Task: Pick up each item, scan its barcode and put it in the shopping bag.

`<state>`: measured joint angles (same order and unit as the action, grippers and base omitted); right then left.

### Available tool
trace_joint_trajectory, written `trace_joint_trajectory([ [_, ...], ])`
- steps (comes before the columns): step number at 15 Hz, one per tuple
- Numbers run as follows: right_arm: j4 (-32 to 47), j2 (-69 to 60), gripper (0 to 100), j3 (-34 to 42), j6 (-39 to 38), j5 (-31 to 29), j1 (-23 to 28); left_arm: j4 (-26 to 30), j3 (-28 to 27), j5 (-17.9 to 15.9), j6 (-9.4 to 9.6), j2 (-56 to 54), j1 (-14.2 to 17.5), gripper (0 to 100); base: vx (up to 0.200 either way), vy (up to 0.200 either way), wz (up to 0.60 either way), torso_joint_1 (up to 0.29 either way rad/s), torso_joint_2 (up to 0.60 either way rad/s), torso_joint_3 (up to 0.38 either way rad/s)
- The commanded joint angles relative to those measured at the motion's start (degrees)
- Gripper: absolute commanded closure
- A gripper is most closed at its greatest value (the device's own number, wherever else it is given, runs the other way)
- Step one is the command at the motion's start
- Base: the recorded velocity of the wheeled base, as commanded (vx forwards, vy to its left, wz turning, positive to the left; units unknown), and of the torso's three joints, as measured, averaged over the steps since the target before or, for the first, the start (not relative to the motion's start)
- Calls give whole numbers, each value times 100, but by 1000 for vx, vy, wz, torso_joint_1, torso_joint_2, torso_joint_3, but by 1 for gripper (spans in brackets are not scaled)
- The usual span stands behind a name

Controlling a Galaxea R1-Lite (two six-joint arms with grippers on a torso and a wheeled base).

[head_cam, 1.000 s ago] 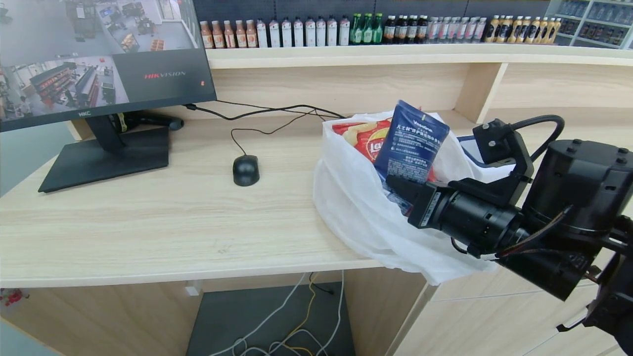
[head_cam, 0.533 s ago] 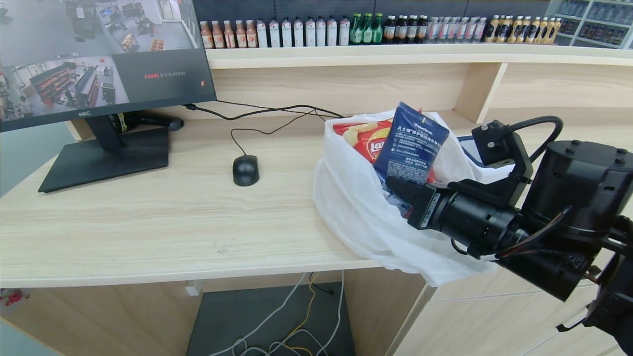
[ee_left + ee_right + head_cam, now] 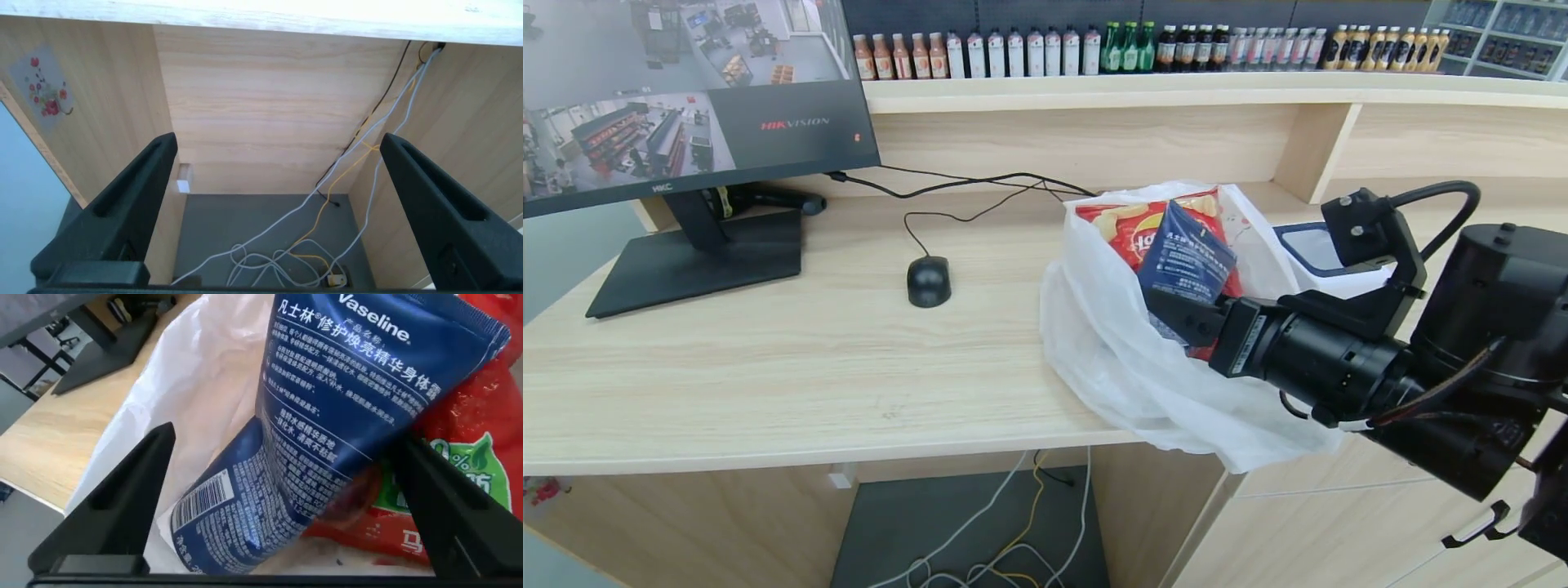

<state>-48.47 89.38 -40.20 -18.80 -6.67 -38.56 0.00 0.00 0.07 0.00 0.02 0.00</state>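
1. The desk (image 3: 768, 367) is pale wood. The task's things sit towards its right end.
2. A monitor (image 3: 686, 98) stands at the far left of the desk, well apart from the bag.
3. The white shopping bag (image 3: 1111, 359) slumps at the desk's front right edge with its mouth open. Part of it hangs over the edge.
4. My right end effector (image 3: 1180, 314) sits at the bag's mouth, pointing in from the right. In the right wrist view its fingers (image 3: 122, 506) are spread wide and grip nothing.
5. My left end effector (image 3: 278, 143) is below the desktop, facing the recess under the desk. It is also spread wide with nothing between its fingers, and loose cables (image 3: 327, 220) lie on the floor beyond it.
6. A red chip packet (image 3: 1127, 229) stands inside the bag against its far side.
7. The blue tube (image 3: 1186, 260) lies in the bag, leaning on the chip packet. Its lower end is just in front of the right end effector's tips. From the wrist it lies between the two spread fingers but beyond them, barcode end nearest, touching neither.
8. A black mouse (image 3: 929, 280) rests on the desk, left of the bag.
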Motion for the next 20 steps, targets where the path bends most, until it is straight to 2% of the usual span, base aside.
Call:
trace_joint_trajectory([
  [1,-13,-211,0,83,34,-1,-3,0,0,1,0,-2,0,0,0,0,0,0,0,0],
  [7,-13,-791,0,566,307,-10,-3,0,0,1,0,-2,0,0,0,0,0,0,0,0],
  [10,-22,-1476,0,962,772,-10,6,0,0,1,0,-2,0,0,0,0,0,0,0,0],
  [12,-13,-1986,0,1393,1036,-10,15,0,0,1,0,-2,0,0,0,0,0,0,0,0],
  [15,-5,-3436,0,2614,1590,-10,33,0,0,1,0,-2,0,0,0,0,0,0,0,0],
  [19,39,-5194,0,3950,1950,-1,455,0,0,1,0,-2,0,0,0,0,0,0,0,0],
  [20,435,-5554,0,4020,2012,-10,490,0,0,1,0,-2,0,0,0,0,0,0,0,0],
])
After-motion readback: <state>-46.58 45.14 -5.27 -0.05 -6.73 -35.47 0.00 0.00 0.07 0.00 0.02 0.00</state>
